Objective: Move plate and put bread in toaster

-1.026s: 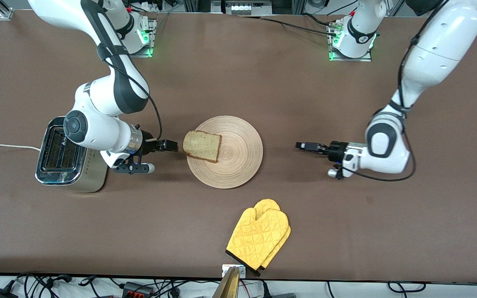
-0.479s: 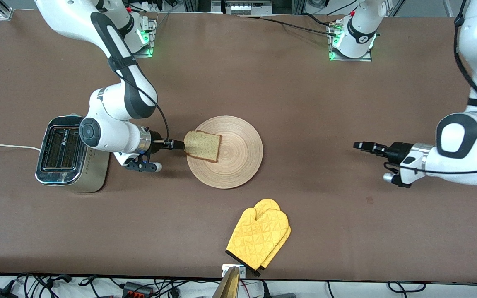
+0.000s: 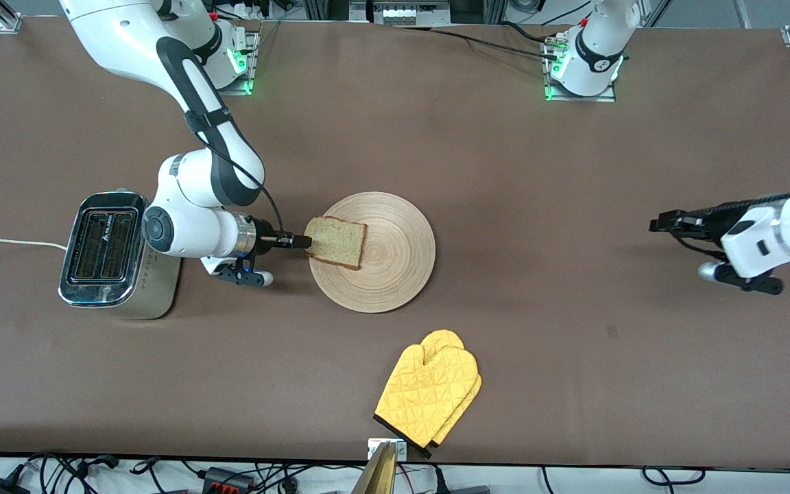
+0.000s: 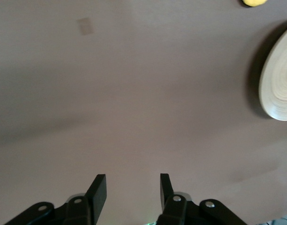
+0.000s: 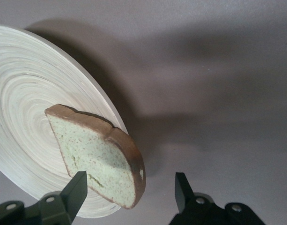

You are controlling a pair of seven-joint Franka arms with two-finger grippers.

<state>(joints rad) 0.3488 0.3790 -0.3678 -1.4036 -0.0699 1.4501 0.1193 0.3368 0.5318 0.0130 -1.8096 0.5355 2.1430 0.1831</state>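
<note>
The bread [image 3: 335,241] lies on the wooden plate [image 3: 395,274] at its edge toward the toaster [image 3: 103,250]. My right gripper [image 3: 301,241] is low between toaster and plate. It is open, with its fingers still above the bread's crust edge and not closed on it. In the right wrist view the bread [image 5: 99,157] rests on the plate [image 5: 26,93] beyond the open fingers of my right gripper [image 5: 131,183]. My left gripper [image 3: 661,224] is open and empty over bare table toward the left arm's end, and shows so in its wrist view [image 4: 133,183].
A yellow oven mitt [image 3: 429,392] lies near the table's front edge, nearer the front camera than the plate. The toaster's white cord [image 3: 4,241] runs off the right arm's end of the table. The left wrist view shows the plate's rim [image 4: 279,84].
My right gripper has moved toward the plate, and its fingers are now above the bread's edge. My left arm has drawn away from the plate toward its own end of the table.
</note>
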